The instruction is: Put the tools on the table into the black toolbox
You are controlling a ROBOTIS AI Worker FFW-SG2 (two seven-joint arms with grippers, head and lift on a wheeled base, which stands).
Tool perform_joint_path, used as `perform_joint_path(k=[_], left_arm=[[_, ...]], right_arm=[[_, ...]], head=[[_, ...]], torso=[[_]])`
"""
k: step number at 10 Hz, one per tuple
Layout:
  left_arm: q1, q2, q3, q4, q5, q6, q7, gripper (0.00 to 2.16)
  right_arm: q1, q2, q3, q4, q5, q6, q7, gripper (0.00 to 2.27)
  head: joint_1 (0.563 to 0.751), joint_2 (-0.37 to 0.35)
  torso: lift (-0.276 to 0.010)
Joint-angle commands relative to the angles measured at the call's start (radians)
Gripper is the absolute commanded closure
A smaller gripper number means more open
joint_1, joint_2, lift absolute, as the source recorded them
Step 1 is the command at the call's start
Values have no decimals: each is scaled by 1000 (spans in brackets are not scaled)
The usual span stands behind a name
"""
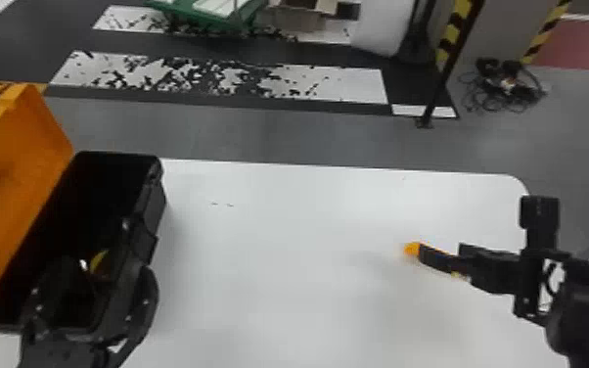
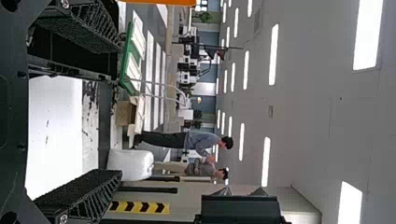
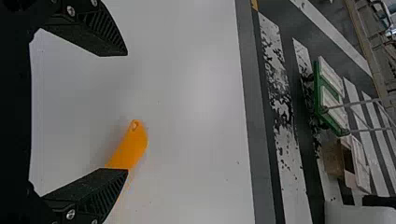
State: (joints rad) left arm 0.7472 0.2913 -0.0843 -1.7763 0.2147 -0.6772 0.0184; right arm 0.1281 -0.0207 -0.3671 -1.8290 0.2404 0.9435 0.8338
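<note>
Head view: orange tool (image 3: 129, 148) at ten o'clock from the nearer right gripper (image 3: 122, 112), released; long axis ten-to-four.

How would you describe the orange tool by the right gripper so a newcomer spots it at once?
On the white table, go from the black toolbox at its left across to the right gripper. The orange tool is partly hidden by one finger. Unlike the toolbox's broad orange lid, it's small and narrow, with a hole near its rounded end.
</note>
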Motion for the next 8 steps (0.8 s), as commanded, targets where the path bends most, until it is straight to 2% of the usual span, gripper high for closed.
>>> perform_joint_path(k=[1,3,4,6,8], left_arm=[[-3,-1,-6,1,-2,2,0,66],[1,-3,-8,0,-2,2,0,66],[3,-4,-8,0,-2,2,0,66],[6,-7,-8,-5,-3,2,0,66],[11,-7,-9,-9,-5,2,-2,70]], right_arm=[[-65,-42,-27,76,19,7,33,124],[-148,-94,-44,189,66,4,103,117],[-186,-117,-58,221,66,4,180,117],[-222,-177,-49,251,89,28,274,113],[-268,-217,-47,306,149,31,381,103]], head=[[695,-88],[695,-125],[695,-146],[695,-164],[695,-179]], torso=[[-39],[-39],[-39],[-39],[-39]])
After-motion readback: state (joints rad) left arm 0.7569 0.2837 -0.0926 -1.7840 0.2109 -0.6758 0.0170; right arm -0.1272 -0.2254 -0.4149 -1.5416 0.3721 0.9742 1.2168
